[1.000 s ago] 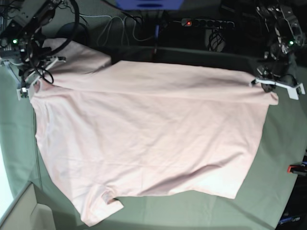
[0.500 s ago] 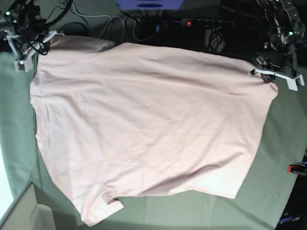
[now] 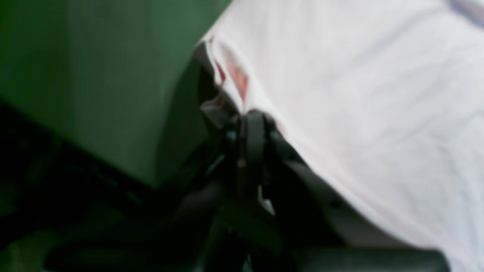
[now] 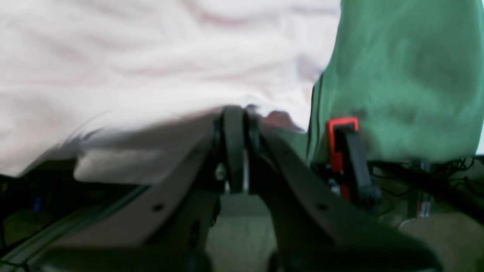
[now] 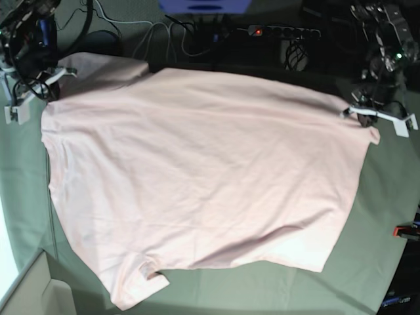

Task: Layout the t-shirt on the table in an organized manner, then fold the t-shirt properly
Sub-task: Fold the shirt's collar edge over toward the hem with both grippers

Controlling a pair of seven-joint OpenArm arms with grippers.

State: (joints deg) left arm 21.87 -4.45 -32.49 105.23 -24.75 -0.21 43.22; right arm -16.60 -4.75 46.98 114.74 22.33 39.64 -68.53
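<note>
The pale pink t-shirt (image 5: 197,177) lies spread over the grey-green table (image 5: 394,197), one sleeve at the near left and one at the far left. My left gripper (image 5: 365,118) is at the shirt's far right corner, shut on the hem. In the left wrist view the left gripper (image 3: 252,117) pinches the t-shirt (image 3: 359,94) at its edge. My right gripper (image 5: 38,95) is at the far left shoulder. In the right wrist view the right gripper (image 4: 234,111) is shut on the t-shirt (image 4: 151,56).
A power strip (image 5: 282,31) and loose cables (image 5: 164,39) lie beyond the table's far edge. A red clamp (image 5: 405,231) grips the right edge, and another red clamp (image 4: 342,124) stands beside my right gripper. A pale box (image 5: 33,289) sits at the near left corner.
My right gripper swung toward the far edge, then came back a little, dragging the shirt's far left part. The far edge is still held up off the table and the far sleeve hangs behind it. The left gripper barely moved.
</note>
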